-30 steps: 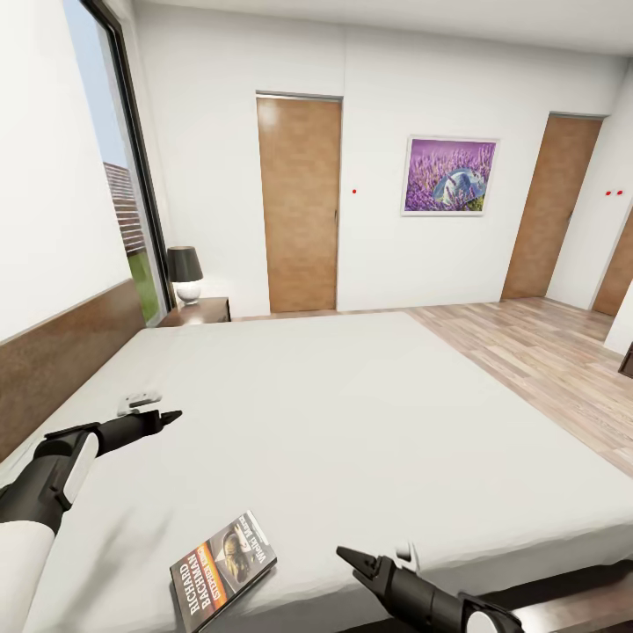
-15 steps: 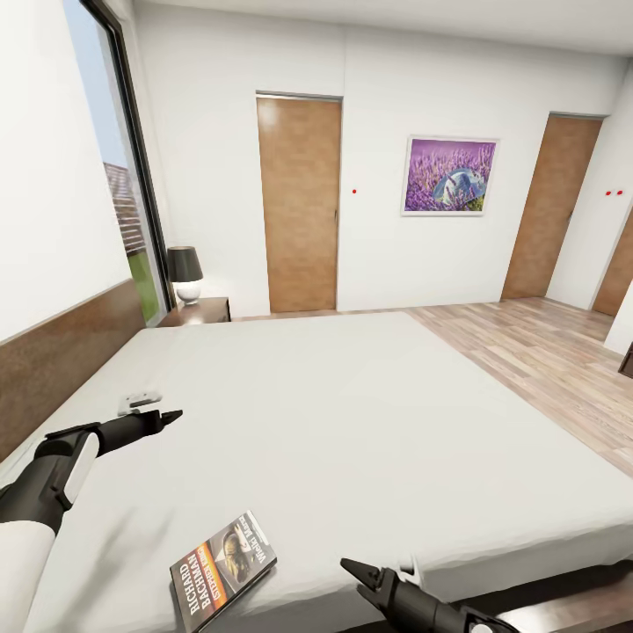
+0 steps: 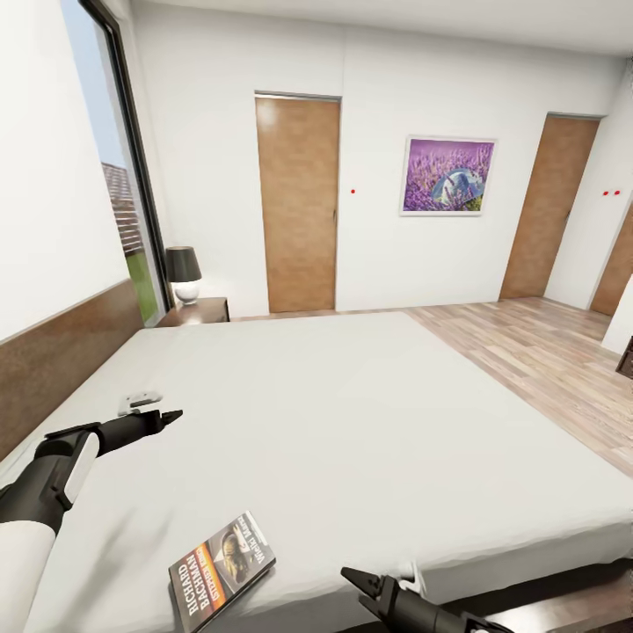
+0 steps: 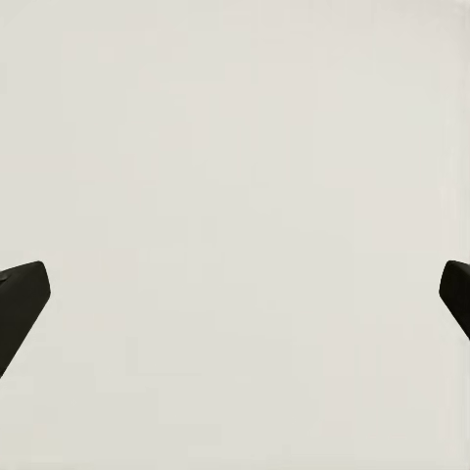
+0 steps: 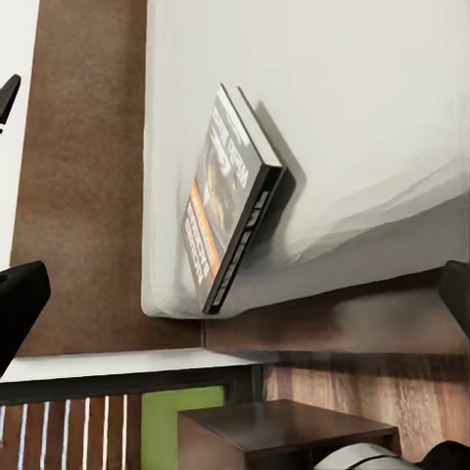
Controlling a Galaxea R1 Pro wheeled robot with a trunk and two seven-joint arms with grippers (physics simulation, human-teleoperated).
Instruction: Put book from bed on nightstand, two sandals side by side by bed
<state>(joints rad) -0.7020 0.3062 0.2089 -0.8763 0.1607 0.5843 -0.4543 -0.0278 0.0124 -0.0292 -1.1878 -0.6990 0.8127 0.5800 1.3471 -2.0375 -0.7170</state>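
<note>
The book lies face up on the pale mattress of the bed, at its near edge close to the corner. In the right wrist view the book sits at the mattress edge above the dark base. My right gripper hovers open just right of the book, past the bed's near edge, its fingertips wide apart. My left gripper hangs open over the mattress by the headboard, with nothing between its fingertips. A nightstand stands at the bed's far side. The sandals are out of view.
A black-shaded lamp stands on the far nightstand. The brown headboard runs along the left under a tall window. A second dark nightstand sits below the bed corner. Wood floor lies right of the bed, with brown doors behind.
My right gripper has drawn back and lower, toward the bed's near edge. The view has shifted very slightly. The left arm and the book have stayed put.
</note>
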